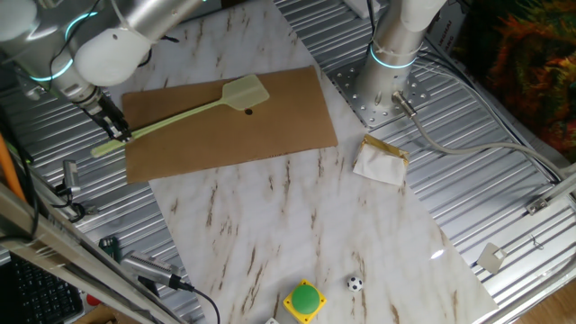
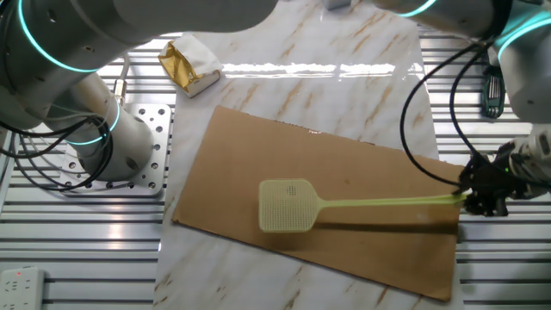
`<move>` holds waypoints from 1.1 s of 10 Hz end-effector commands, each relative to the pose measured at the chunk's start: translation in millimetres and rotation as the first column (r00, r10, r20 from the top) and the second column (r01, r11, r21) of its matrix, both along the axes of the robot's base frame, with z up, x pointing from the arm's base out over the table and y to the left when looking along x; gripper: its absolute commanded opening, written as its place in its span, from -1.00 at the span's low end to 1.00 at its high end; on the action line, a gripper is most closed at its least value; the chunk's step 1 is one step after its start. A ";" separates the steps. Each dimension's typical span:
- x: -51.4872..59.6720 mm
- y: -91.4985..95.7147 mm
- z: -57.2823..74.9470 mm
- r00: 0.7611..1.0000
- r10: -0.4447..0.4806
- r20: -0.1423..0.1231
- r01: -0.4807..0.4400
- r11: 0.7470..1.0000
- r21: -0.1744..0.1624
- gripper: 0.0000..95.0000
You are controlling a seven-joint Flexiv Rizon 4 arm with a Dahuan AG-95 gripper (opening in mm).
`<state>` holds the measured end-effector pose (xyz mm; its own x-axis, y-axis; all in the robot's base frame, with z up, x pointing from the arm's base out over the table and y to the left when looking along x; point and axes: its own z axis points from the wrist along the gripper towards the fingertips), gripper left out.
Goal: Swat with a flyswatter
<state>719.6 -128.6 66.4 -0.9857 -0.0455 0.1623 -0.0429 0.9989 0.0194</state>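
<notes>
The flyswatter is a thin yellow-green rod with a flat squarish head. It reaches over the brown board, with the head just above it. A small dark spot lies on the board by the head. My gripper is shut on the handle end at the board's left edge. In the other fixed view the gripper holds the handle at the board's right edge; the flyswatter's head casts a shadow on the board.
A crumpled white and gold packet lies right of the board, near a second arm's base. A green button on a yellow box and a small ball sit at the front. Cables and tools lie front left.
</notes>
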 end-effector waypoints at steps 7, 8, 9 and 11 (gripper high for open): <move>-7.7 18.6 -0.5 1.000 -0.023 -0.015 0.023 1.000 0.001 -1.00; -8.7 20.9 -0.6 1.000 -0.026 -0.018 0.026 1.000 0.000 -1.00; -10.0 23.1 -1.2 0.999 -0.032 -0.019 0.032 0.999 0.002 -1.00; -12.8 28.4 -2.8 0.999 -0.038 -0.021 0.038 0.999 -0.002 -1.00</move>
<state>707.0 -98.8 62.8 -0.9823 -0.0074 0.1870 -0.0038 0.9998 0.0199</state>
